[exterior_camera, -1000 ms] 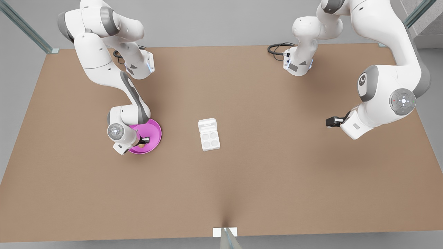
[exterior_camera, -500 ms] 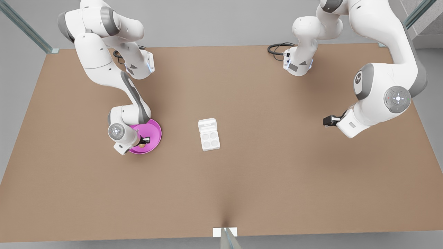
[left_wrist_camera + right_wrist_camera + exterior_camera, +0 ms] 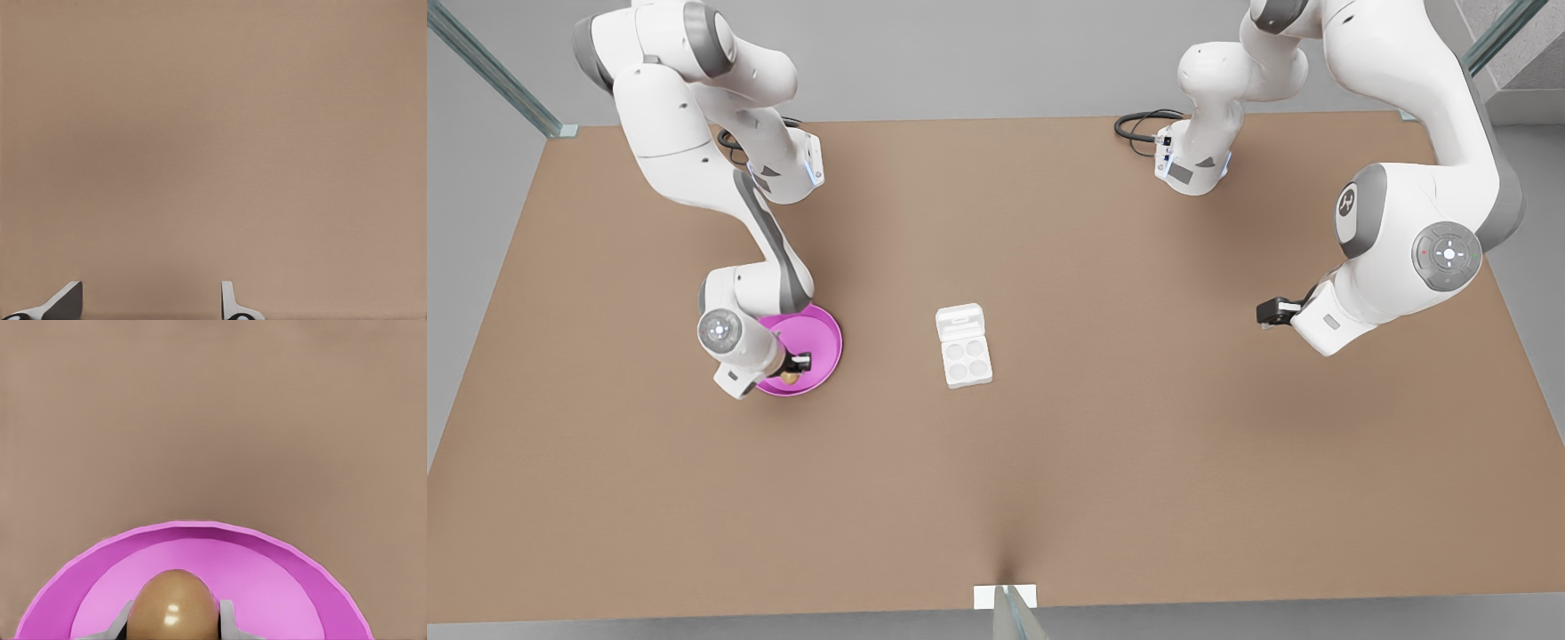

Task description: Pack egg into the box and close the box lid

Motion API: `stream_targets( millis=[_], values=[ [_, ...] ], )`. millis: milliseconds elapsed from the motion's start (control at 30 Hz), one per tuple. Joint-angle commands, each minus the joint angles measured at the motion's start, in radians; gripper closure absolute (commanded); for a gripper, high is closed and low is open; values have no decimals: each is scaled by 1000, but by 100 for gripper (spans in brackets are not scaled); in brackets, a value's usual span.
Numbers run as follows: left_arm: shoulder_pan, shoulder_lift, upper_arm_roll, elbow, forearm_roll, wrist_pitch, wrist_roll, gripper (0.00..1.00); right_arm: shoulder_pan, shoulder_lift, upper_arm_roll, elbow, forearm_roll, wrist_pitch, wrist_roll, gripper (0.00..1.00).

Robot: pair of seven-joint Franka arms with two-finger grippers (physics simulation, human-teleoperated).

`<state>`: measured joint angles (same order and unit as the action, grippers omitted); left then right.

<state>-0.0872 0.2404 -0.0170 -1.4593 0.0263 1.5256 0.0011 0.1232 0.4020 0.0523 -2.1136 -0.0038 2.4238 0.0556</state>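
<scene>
Right tool is pinching the egg over the pink plate, left tool is waiting spread above bare tabletop; pickup step, next calling for carrying it to the open box.

Right gripper fingers clamped; left gripper fingers spread, waiting.

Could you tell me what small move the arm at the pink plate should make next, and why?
Probably lift straight up a little. The right gripper has its fingers on both sides of the egg, apparently shut on it, low over the pink plate. The box sits apart with its box lid open and its wells unfilled. The left gripper waits, open, over bare table.
</scene>
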Motion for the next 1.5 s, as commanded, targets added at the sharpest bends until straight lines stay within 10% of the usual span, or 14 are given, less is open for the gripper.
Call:
stream_targets(
  millis=[0, 300, 767, 800, 833, 900, 933, 967, 1167, 1467],
  values=[
    [0, -1, 0, 0, 0, -1, -3, 0, 6, 4, 38, 41, 12, -43, 29, 45],
    [-16, -10, -3, 0, 0, -28, -4, 0, 363, 115, 44, 280, 240, -35, 133, 45],
    [-16, -6, -1, -1, 0, -41, -4, 0, 431, 281, 43, 437, 283, 29, 130, 43],
    [-16, -6, -3, -1, 0, -41, -4, 0, 431, 279, 43, 437, 283, 29, 132, 38],
    [-16, -6, -1, -1, 0, -42, -4, 0, 421, 268, 43, 432, 283, 20, 130, 0],
    [-36, -1, -3, 0, 0, -50, -4, 0, 389, 190, 44, 408, 318, -38, 118, 0],
    [-94, 3, -1, 0, 0, -79, -9, 52, 381, 144, 44, 385, 338, -72, 113, 0],
    [-178, 25, -3, 0, -3, -91, -6, 79, 357, 97, 44, 385, 363, -133, 113, 0],
    [-562, 71, -6, -88, -69, -24, -179, 79, 343, -19, -296, 581, 105, -654, -26, 0],
    [-740, 115, -6, -306, -127, 312, -441, 79, 96, -154, -141, 569, -15, -674, -42, 0]
  ],
)
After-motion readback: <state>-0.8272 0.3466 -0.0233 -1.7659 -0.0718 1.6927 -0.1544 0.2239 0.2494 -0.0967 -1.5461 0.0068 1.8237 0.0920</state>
